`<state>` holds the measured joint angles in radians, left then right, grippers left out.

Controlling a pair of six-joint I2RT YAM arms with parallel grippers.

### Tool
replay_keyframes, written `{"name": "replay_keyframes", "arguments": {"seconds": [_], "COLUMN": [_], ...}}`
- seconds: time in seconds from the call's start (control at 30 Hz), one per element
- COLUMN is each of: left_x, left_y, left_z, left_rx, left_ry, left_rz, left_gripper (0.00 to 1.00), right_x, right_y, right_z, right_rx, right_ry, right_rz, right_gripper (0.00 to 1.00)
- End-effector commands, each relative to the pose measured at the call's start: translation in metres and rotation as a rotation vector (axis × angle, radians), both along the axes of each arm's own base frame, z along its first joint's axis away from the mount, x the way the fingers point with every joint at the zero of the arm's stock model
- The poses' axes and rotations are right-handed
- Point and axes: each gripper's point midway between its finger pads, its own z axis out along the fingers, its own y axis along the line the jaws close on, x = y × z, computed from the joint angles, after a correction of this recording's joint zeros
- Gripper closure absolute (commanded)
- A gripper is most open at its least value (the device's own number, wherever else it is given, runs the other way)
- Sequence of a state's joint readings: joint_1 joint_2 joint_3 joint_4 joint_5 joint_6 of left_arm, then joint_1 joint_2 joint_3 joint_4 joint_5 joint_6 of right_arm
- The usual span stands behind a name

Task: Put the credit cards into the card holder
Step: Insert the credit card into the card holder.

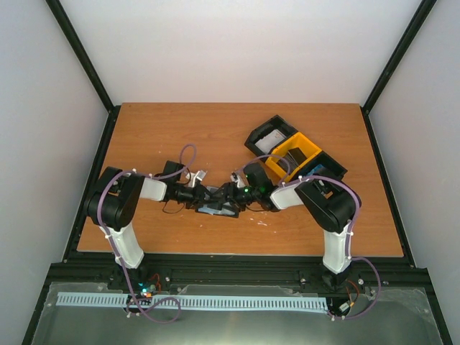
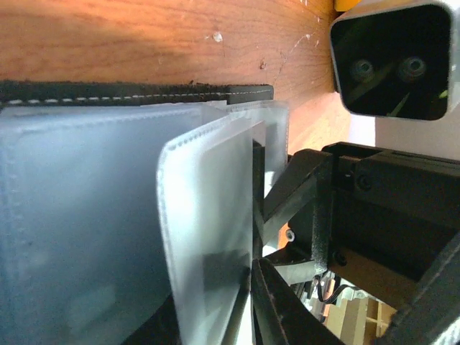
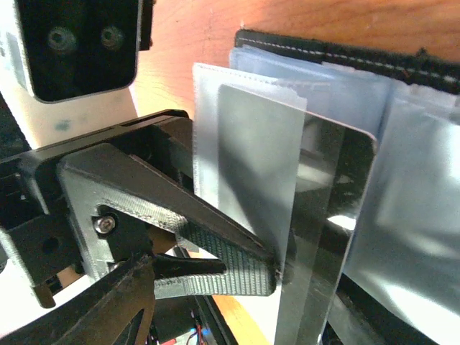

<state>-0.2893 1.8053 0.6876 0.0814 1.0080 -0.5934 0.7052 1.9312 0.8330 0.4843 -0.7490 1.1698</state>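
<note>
The black card holder (image 1: 219, 209) lies open on the table between both arms, its stitched edge (image 2: 129, 93) along the top and its clear sleeves fanned out. My left gripper (image 2: 253, 262) is shut on the edge of one clear sleeve (image 2: 208, 237), holding it upright. In the right wrist view the same pinch (image 3: 277, 269) shows on that sleeve (image 3: 237, 144). A grey, shiny credit card (image 3: 338, 215) stands on end right behind the sleeve, its left part veiled by the plastic. My right gripper (image 3: 230, 320) has its jaws wide apart at either side of the card, with no contact visible.
A three-compartment black-and-yellow tray (image 1: 295, 151) sits at the back right, with a pale card (image 1: 272, 136) in its far compartment. The two wrists nearly touch over the holder; the right wrist's camera housing (image 2: 388, 61) is close to the left fingers. Black frame rails border the table.
</note>
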Motion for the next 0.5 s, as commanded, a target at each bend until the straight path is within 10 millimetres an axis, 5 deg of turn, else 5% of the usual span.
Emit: {"name": "replay_keyframes", "arguments": {"seconds": [0.0, 0.17, 0.47], "left_x": [0.001, 0.002, 0.003], "left_y": [-0.003, -0.002, 0.000], "left_z": [0.009, 0.009, 0.008], "left_rx": [-0.027, -0.010, 0.008], "left_ry": [-0.058, -0.064, -0.068], "left_rz": [-0.024, -0.017, -0.011], "left_gripper": [0.87, 0.99, 0.99], "right_x": [-0.005, -0.007, -0.008], "right_y": [0.006, -0.005, -0.029], "right_z": [-0.004, -0.012, -0.025], "right_rx": [0.005, -0.046, -0.154], "right_ry": [0.046, 0.046, 0.025], "right_rz": [0.003, -0.017, -0.047], "right_gripper": [0.42, 0.41, 0.39]}}
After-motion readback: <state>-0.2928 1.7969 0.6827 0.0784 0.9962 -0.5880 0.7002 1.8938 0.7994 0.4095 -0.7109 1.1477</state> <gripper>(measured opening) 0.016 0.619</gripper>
